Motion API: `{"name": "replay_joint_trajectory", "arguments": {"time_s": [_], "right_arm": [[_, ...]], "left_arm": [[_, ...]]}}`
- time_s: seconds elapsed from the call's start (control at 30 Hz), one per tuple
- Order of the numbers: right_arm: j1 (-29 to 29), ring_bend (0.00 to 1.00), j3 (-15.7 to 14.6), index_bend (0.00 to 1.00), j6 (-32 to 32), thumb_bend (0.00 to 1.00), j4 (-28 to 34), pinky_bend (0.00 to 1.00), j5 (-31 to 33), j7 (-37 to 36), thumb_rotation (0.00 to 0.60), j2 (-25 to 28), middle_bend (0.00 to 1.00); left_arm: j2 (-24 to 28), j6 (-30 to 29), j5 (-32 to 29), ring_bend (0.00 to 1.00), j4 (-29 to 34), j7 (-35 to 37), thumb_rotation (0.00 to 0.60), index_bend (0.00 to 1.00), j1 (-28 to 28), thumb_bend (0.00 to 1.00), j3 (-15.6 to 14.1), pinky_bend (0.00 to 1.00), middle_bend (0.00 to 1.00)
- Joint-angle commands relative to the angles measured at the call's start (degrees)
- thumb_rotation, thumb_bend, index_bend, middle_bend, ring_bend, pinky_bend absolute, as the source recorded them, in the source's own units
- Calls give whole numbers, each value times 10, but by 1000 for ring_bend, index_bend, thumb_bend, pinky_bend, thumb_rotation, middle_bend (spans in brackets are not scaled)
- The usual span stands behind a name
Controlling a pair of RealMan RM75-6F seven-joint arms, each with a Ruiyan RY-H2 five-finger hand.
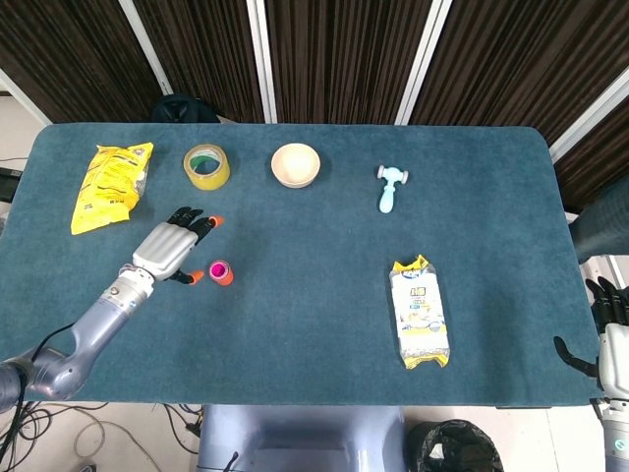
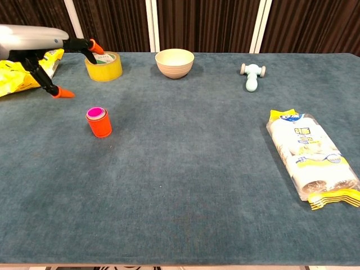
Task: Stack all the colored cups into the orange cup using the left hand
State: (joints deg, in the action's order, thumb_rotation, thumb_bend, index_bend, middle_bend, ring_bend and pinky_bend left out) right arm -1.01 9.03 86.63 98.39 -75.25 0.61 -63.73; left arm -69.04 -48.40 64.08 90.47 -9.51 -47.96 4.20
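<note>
The orange cup stands upright on the table left of centre, with a pink cup nested inside so that only its rim shows at the top. My left hand hovers up and to the left of the stack, fingers spread, holding nothing and apart from the cups. My right hand hangs off the table's right edge, seen only in the head view, fingers partly curled with nothing in them.
A yellow tape roll and a yellow snack bag lie behind the left hand. A beige bowl, a light blue toy hammer and a white-and-yellow packet lie further right.
</note>
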Motion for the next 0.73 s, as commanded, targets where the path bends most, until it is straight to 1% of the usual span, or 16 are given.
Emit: {"name": "replay_joint_trajectory", "arguments": {"time_s": [0.03, 0.07, 0.1, 0.13, 0.2, 0.23, 0.27, 0.3, 0.37, 0.43, 0.53, 0.6, 0.73], "right_arm": [[0, 124, 0, 116, 0, 324, 0, 39, -1, 0, 600, 0, 78], [0, 124, 0, 116, 0, 324, 0, 39, -1, 0, 600, 0, 78], [0, 124, 0, 116, 0, 324, 0, 39, -1, 0, 600, 0, 78], [0, 124, -1, 116, -1, 324, 0, 39, -1, 1, 600, -1, 78], [-1, 124, -2, 116, -2, 324, 0, 39, -3, 2, 600, -1, 78], [-1, 124, -3, 116, -2, 324, 0, 39, -4, 4, 600, -1, 78], [-1, 124, -4, 116, -2, 324, 1, 39, -6, 5, 600, -1, 78], [-1, 124, -5, 116, -2, 324, 1, 39, -8, 6, 600, -2, 78], [-2, 124, -7, 116, -2, 325, 1, 39, -11, 9, 600, -3, 78], [-2, 124, -9, 116, -3, 324, 0, 39, -14, 11, 600, -3, 78], [-3, 124, -11, 116, -3, 325, -1, 39, -17, 14, 600, -5, 78], [-3, 124, -12, 116, -5, 325, -2, 39, -17, 15, 600, -5, 78], [-4, 124, -13, 116, -7, 324, -4, 39, -18, 16, 600, -6, 78]], "left_arm": [[28, -84, 23, 0, 23, -34, 600, 76, 46, 221, -15, 0, 108], [35, -128, 27, 0, 34, -54, 600, 76, 71, 221, -25, 0, 99], [38, -150, 28, 0, 40, -63, 600, 76, 85, 220, -30, 0, 94], [41, -202, 27, 0, 51, -83, 600, 76, 118, 221, -41, 0, 88], [41, -250, 31, 0, 60, -97, 600, 76, 149, 221, -52, 0, 83], [37, -295, 38, 0, 67, -99, 600, 76, 182, 221, -65, 0, 80], [35, -314, 43, 0, 69, -95, 600, 76, 197, 221, -70, 0, 77], [30, -350, 52, 0, 68, -79, 600, 76, 228, 220, -82, 0, 75], [22, -394, 63, 0, 56, -55, 600, 77, 267, 221, -95, 0, 70], [17, -417, 67, 0, 46, -40, 600, 76, 289, 221, -100, 0, 65], [6, -455, 87, 0, 25, 4, 600, 75, 325, 221, -108, 0, 63], [3, -467, 97, 0, 15, 27, 600, 72, 339, 222, -112, 0, 62], [7, -471, 99, 0, 11, 36, 600, 66, 350, 221, -110, 0, 60]]}}
